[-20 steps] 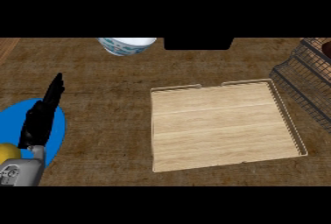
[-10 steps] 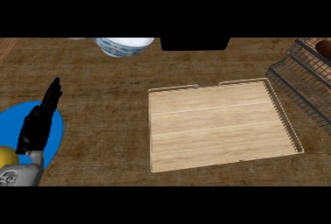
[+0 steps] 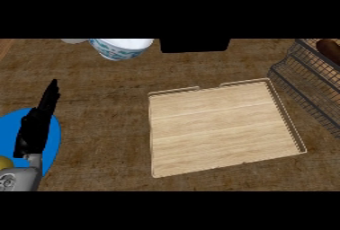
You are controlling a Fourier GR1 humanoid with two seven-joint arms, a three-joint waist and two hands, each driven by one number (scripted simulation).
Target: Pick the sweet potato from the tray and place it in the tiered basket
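Observation:
The light wooden tray [image 3: 222, 130] lies flat at the middle right of the counter with nothing on it. A dark wire tiered basket [image 3: 312, 85] stands at the right edge. In its upper corner shows a reddish-brown sweet potato [image 3: 328, 46], cut off by the view's edge. My left hand [image 3: 38, 121] rests at the far left with straight fingers pointing up, holding nothing, over a blue plate [image 3: 53, 134]. My right hand shows nowhere.
A white bowl with a blue pattern [image 3: 121, 47] sits at the top left. A black object [image 3: 196, 45] is at the top middle. A small yellow thing [image 3: 5, 161] peeks in beside my left forearm.
The view has shifted slightly, so the tray, bowl and basket sit a little further left, and the bowl a little lower. More of the basket and the sweet potato shows now. My left hand keeps its pose.

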